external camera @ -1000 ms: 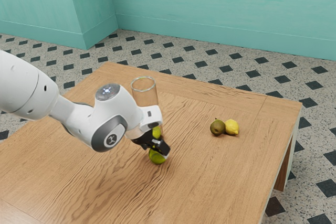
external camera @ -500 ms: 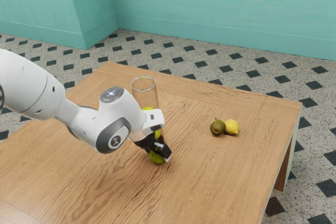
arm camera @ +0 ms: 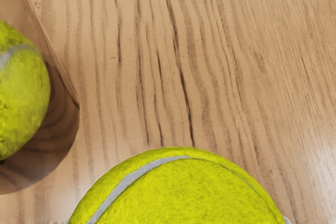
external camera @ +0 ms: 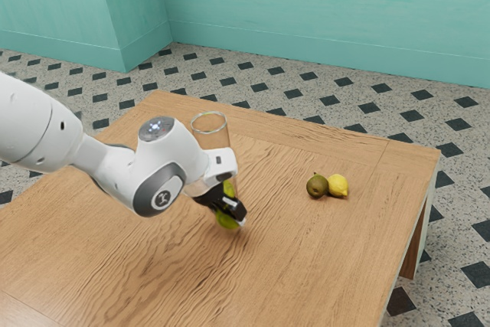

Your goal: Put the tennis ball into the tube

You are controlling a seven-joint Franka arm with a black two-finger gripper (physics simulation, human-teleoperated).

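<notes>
My gripper [external camera: 235,214] is low over the table, its black fingers shut on a yellow-green tennis ball [external camera: 226,220], partly hidden behind them. In the wrist view the held ball [arm camera: 181,192] bulges large at the lower edge, with slivers of my gripper [arm camera: 178,221] at its two sides. The clear tube [external camera: 210,137] stands upright just behind the hand, its rim open at the top and its lower part largely covered by the hand. A tennis ball [arm camera: 20,93] is inside the tube [arm camera: 65,121], beside the held one in the wrist view.
A dark green-brown round fruit [external camera: 317,186] and a lemon [external camera: 338,185] lie side by side on the wooden table [external camera: 306,258], toward the exterior view's right. The table's edge runs beyond them.
In the last half second my hand has risen slightly and shifted a little toward the exterior view's left; the held ball has come up with it. Tube and fruit stay put.
</notes>
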